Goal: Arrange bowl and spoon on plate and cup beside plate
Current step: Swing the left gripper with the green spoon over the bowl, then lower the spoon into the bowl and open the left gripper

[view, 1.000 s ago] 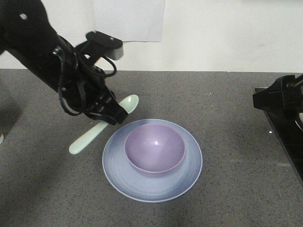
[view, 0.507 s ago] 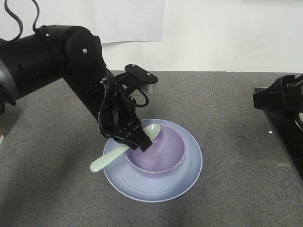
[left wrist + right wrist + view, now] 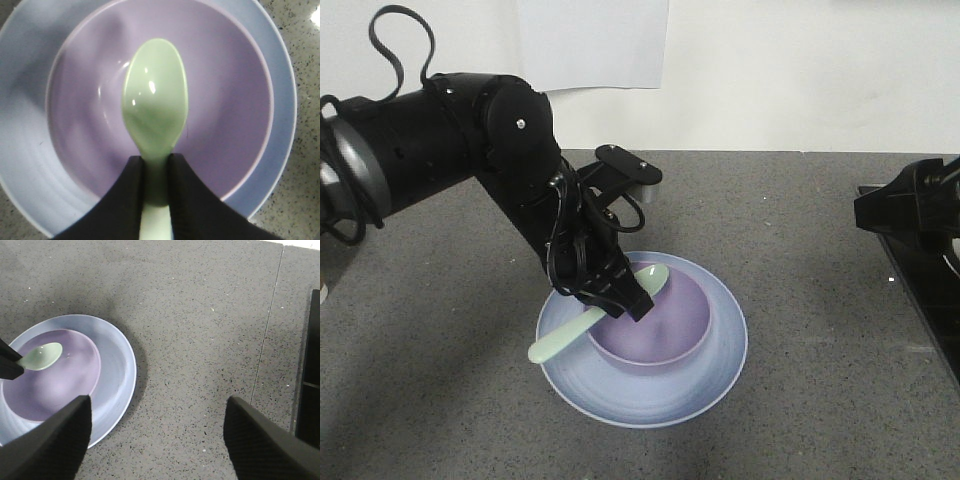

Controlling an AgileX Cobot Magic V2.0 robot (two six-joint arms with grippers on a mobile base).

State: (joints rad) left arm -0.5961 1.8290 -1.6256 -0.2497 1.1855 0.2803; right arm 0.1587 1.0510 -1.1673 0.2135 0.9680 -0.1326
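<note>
While left gripper [image 3: 155, 161] pinches it, glossy mint spoon [image 3: 154, 100], over lavender bowl [image 3: 225, 100]

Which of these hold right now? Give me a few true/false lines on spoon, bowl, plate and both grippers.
1. The left gripper is shut on the handle of the spoon. True.
2. The spoon's head is over the bowl, which sits on the plate. True.
3. The bowl is upside down. False: it is upright, open side up.
4. The right gripper grips the plate's rim. False: it is open and empty over the table, apart from the plate.
</note>
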